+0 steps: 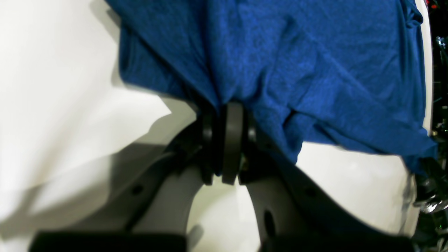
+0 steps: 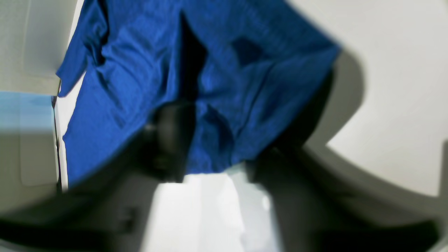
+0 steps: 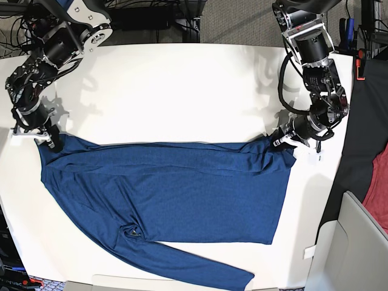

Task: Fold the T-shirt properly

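One T-shirt (image 3: 176,188) lies across the table's (image 3: 182,91) near half, bare tabletop beyond it. Left gripper (image 1: 229,115) pinches its corner; right gripper (image 3: 50,140) is closing on the opposite corner, fingers half open.

one t-shirt (image 3: 176,188) is lying on one white bench (image 3: 182,91). two robot arms are reaching over it, each ending in one gripper: one left gripper (image 3: 280,139) and one right gripper (image 3: 50,142), making two grippers in all.
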`<state>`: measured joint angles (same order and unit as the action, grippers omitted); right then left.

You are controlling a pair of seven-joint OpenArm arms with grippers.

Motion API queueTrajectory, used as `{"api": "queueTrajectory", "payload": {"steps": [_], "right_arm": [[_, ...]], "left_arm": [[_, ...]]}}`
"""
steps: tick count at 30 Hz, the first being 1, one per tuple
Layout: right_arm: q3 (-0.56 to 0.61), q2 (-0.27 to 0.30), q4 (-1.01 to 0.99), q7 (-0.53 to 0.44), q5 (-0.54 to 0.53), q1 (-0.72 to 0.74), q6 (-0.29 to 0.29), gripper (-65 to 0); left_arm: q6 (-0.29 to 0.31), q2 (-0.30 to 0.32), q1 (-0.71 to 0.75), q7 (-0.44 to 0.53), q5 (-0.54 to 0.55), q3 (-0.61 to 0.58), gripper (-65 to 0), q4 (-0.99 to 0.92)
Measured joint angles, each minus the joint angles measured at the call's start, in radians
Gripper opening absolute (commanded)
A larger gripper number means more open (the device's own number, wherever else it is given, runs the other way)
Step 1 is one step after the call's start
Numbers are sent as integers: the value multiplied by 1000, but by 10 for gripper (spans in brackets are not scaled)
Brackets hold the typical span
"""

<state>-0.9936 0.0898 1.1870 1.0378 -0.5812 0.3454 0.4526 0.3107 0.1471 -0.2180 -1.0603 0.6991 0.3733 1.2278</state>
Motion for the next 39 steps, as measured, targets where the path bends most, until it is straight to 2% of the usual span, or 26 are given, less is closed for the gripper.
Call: {"api": "queueTrajectory", "payload": {"steps": [2,3,5,8,17,21,24,27,32,39], "right_arm": [[-4,0,0,0,-1,-7,0,-637],[-6,3,0,2,-1,-10,0,-646],[-7,8,2,1,-2,-21,-2,-644],[-5,19,21,8,-72,-63,5,-644],[-5,84,106,9,-236,-232,4,-643],[-3,102,106,11,-308,-302,5,-642],[2,116,107,36,-352,-351,9,-642],[-2,129,109,65,-397,-385,16,-642],[-1,129,120,64,-509,-475,22,-642],[-1,123,206,77,-540,-580,14,-642]], "left_arm": [[-8,0,10,-52,-25,0,-632,53],[-7,0,18,-62,-26,0,-632,79],[-8,0,37,-74,-26,0,-632,128],[-5,0,52,-118,-33,0,-632,187],[-5,3,135,-125,-25,0,-632,257],[-3,36,214,-126,-18,0,-632,352],[-3,39,283,-126,-20,2,-632,419],[-5,40,352,-165,-16,0,-632,476],[-3,50,421,-157,-18,1,-632,557],[-4,49,499,-163,-17,2,-633,654]]}}
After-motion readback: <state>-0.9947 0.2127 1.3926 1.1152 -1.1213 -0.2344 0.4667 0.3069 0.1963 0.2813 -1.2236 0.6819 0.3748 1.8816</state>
